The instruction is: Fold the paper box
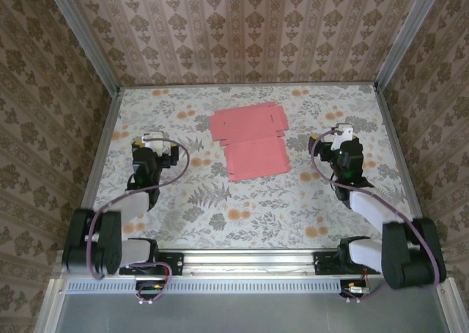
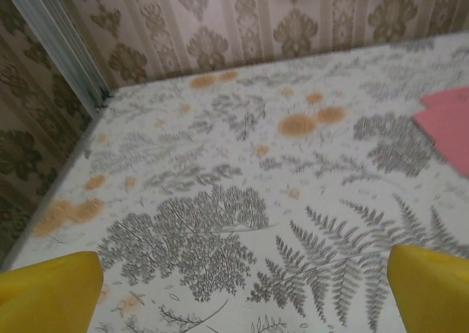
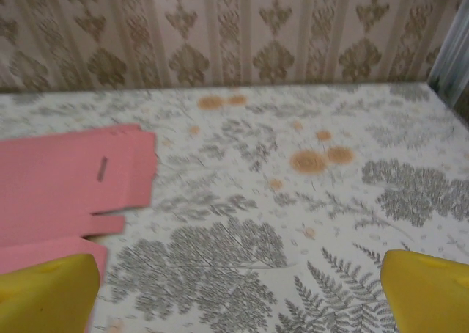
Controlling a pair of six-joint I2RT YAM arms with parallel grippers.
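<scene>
In the overhead view the left gripper (image 1: 156, 143), a black two-finger claw on the left arm, sat toward the nine o'clock side of the floral-printed tabletop (image 1: 242, 208), pointing toward twelve o'clock. Its jaws were spread wide and released, holding nothing. In its wrist view the yellow fingers (image 2: 51, 293) stood far apart with bare table between them. At the middle of the table, a little toward twelve o'clock, lay the paper box (image 1: 249, 142), a flat die-cut sheet of thin pink cardboard with flaps and tabs, unfolded and pink face up. It lay apart from both grippers, with the left one at its nine o'clock and the right one at its three o'clock. A small dark slot (image 3: 102, 169) showed in one panel in the right wrist view. The right gripper (image 1: 343, 137), also black, pointed toward twelve o'clock, its jaws likewise released and empty. The patterned brown wallpaper walls (image 1: 242, 25) enclosed the table on three sides.
</scene>
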